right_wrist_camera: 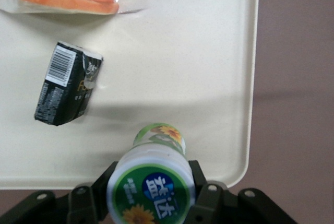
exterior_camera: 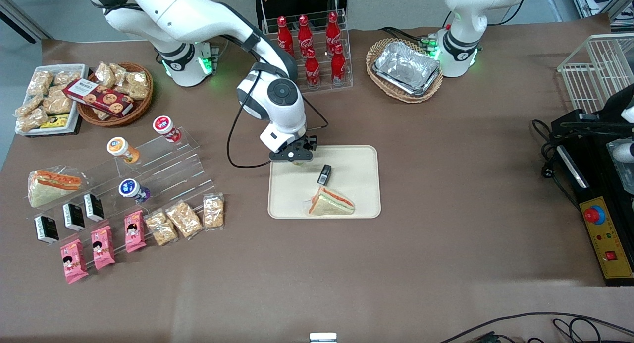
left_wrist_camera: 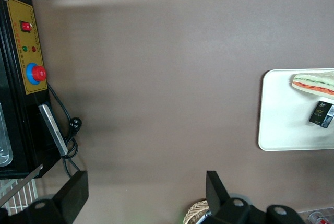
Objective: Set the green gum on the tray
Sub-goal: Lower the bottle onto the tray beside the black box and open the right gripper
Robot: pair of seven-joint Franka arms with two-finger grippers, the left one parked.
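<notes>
The green gum [right_wrist_camera: 151, 182] is a small canister with a white-rimmed green lid and a green-yellow body. My right gripper [right_wrist_camera: 151, 195] is shut on it, a finger on each side of the lid. It hangs over the cream tray [right_wrist_camera: 182, 51], near the tray's corner farthest from the front camera at the working arm's end. In the front view the gripper [exterior_camera: 295, 157] sits over that corner of the tray [exterior_camera: 356, 159] and hides the gum.
On the tray lie a small black packet [exterior_camera: 324, 174] and a wrapped sandwich [exterior_camera: 331, 204]. Toward the working arm's end stands a clear stepped rack with orange-lidded [exterior_camera: 122, 149], red-lidded [exterior_camera: 166, 126] and blue-lidded [exterior_camera: 131, 190] canisters and snack packs, with a basket behind it. Cola bottles [exterior_camera: 312, 40] stand farther back.
</notes>
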